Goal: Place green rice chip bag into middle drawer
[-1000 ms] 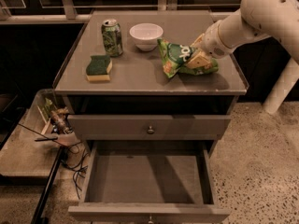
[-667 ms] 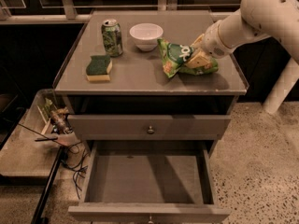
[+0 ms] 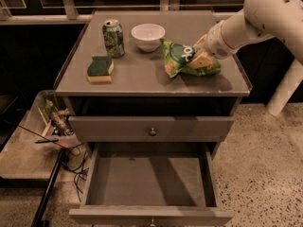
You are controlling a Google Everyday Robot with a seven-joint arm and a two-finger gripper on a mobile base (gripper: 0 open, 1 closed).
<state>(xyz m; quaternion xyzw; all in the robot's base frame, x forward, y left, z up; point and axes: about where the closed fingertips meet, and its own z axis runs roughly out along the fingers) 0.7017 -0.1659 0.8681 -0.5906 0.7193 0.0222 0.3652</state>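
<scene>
Atop cabinet [image 3: 142, 77], end effector [image 3: 200, 56] touches white-lettered green rice chip bag [image 3: 177, 56]

A single camera is looking down from above and in front of the grey cabinet [image 3: 142, 74], facing its front at a steep angle and standing fairly near. It is taking in the whole cabinet top across the upper half of the frame and the open middle drawer [image 3: 151, 181] along the bottom edge. The gripper [image 3: 201, 58] is sitting right of centre in the upper half, at the green rice chip bag [image 3: 177, 56].
</scene>
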